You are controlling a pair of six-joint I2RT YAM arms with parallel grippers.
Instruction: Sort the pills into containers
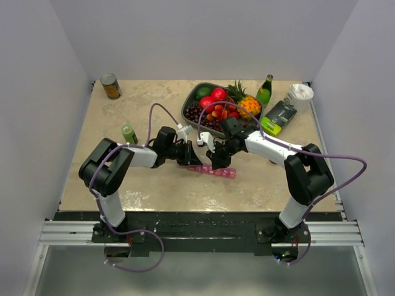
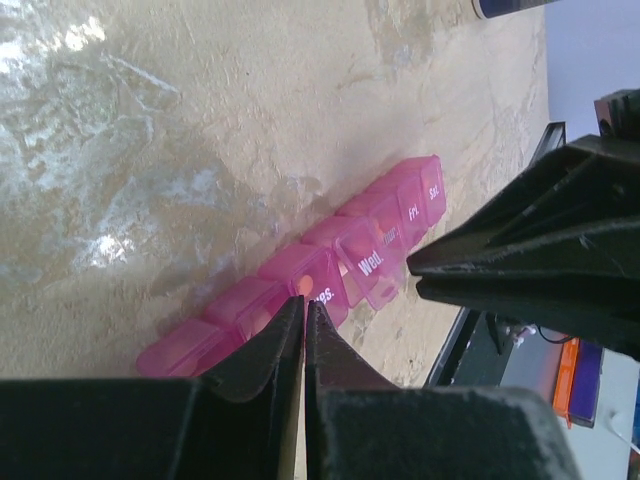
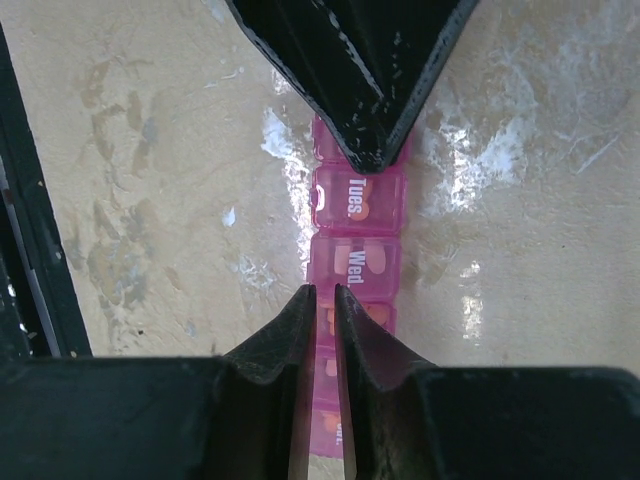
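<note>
The containers (image 1: 213, 171) are a pink translucent strip of lidded day compartments lying flat on the table between my two arms. In the right wrist view the containers (image 3: 356, 235) show orange pills (image 3: 361, 209) under the Tues lid and more under Wed. My right gripper (image 3: 325, 292) is shut down to a thin slit, tips just above the strip past Wed. My left gripper (image 2: 303, 305) is shut, tips at the strip's edge by the Tues compartment (image 2: 310, 275), nothing between them. In the top view my left gripper (image 1: 196, 159) and right gripper (image 1: 219, 163) nearly meet over the strip.
A grey fruit tray (image 1: 192, 98) stands behind the grippers. A green bottle (image 1: 265, 89), a white cup (image 1: 300, 95) and a dark box (image 1: 279, 116) are at the back right. A can (image 1: 111, 86) and a small green-capped bottle (image 1: 129, 134) are on the left.
</note>
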